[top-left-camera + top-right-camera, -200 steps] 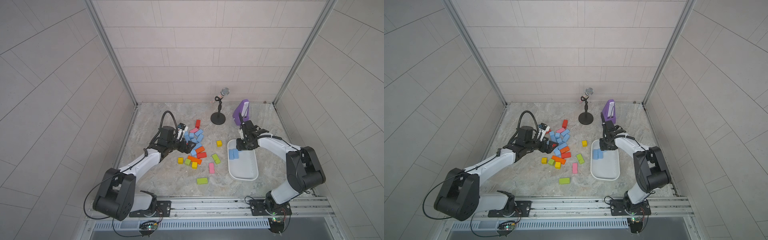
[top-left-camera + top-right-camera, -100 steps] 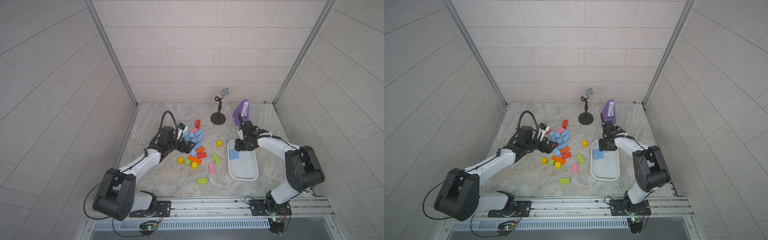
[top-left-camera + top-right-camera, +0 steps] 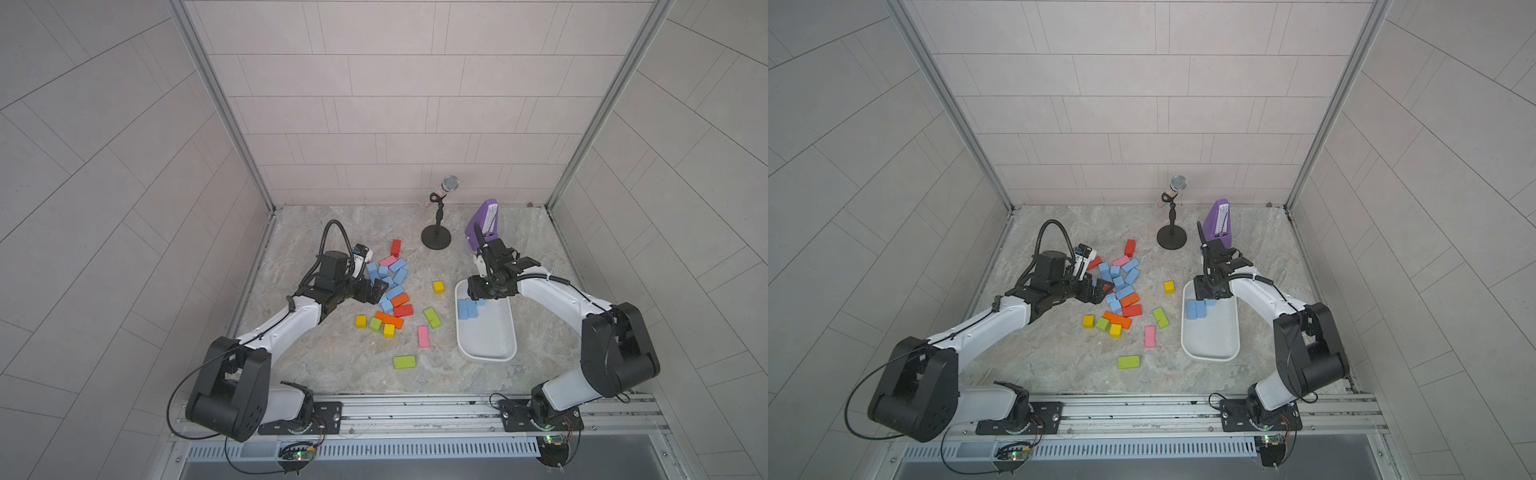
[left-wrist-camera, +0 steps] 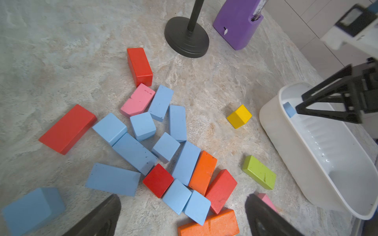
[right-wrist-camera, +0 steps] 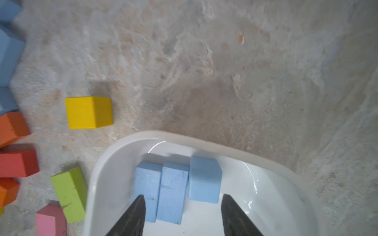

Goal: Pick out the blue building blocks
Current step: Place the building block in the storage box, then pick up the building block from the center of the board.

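Blue blocks (image 5: 176,188) are lying in the white tray (image 5: 204,141) under the empty, parted right gripper (image 5: 182,195), while the wide-open left gripper (image 4: 181,196) is hovering over the pile (image 4: 165,147), needing to close on another.

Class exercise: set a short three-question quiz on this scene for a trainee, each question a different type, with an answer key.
1. True or false: the white tray holds exactly three blue blocks.
2. The cube nearest the tray is: A red, B yellow, C pink.
3. Fill in: the right gripper hangs over the tray with its jaws ____.
Key: 1 true; 2 B; 3 open.
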Tool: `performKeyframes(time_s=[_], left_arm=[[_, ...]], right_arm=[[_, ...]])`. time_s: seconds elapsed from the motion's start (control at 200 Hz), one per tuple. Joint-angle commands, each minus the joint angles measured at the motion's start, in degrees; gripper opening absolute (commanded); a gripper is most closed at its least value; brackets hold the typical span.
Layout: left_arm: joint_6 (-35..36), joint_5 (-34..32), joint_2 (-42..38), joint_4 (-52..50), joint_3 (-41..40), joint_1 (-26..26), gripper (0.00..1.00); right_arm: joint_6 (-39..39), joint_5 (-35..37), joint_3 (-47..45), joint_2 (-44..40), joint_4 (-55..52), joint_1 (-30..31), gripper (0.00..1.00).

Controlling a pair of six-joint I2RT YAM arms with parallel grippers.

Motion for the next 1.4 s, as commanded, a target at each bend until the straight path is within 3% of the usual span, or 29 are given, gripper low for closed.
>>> performKeyframes(time_s=[0.0, 0.16, 0.275, 0.475, 0.575, 0.705, 0.891, 1.041, 1.306, 1.396], left_arm=[[1.18, -2.62, -0.38, -2.22, 2.41, 1.62, 0.99], [9.44, -3.43, -0.4, -8.04, 5.05, 2.52, 0.93], [20.02, -3.14, -0.94, -11.69, 5.55, 2.49, 0.86], [45.49, -1.79, 0.35, -23.91, 7.8, 2.0, 0.81], [48.42, -8.68, 2.62, -26.17, 10.32, 2.12, 0.78], [61.76, -8.05, 7.09, -33.47, 14.97, 4.72, 0.77], [67.0, -10.77, 16.71, -39.85, 24.72, 7.74, 0.76], [71.64, -15.77, 22.95, -39.42, 28.41, 8.34, 0.74], [72.76, -19.43, 31.78, -39.11, 35.34, 9.1, 0.7], [73.37, -19.52, 33.94, -40.8, 37.19, 9.21, 0.65]], right_arm=[[-1.28, 4.29, 1.24, -4.68, 0.44, 5.73, 0.6], [-2.91, 3.71, -3.03, -8.56, 11.61, 14.38, 0.58], [-2.57, 1.69, -6.51, -10.12, 18.97, 17.73, 0.57], [-0.91, -1.1, -13.11, -13.87, 27.97, 18.7, 0.56], [-0.6, -2.09, -15.92, -15.72, 30.83, 18.7, 0.56], [-1.08, -1.58, -18.21, -17.55, 31.8, 18.7, 0.56], [-1.55, -2.08, -19.58, -17.96, 31.74, 18.7, 0.56], [-1.02, -3.31, -21.47, -17.84, 34.02, 18.7, 0.56], [-0.92, -4.14, -22.54, -16.59, 34.83, 18.7, 0.56], [-1.08, -4.05, -22.62, -16.17, 35.09, 18.7, 0.56]])
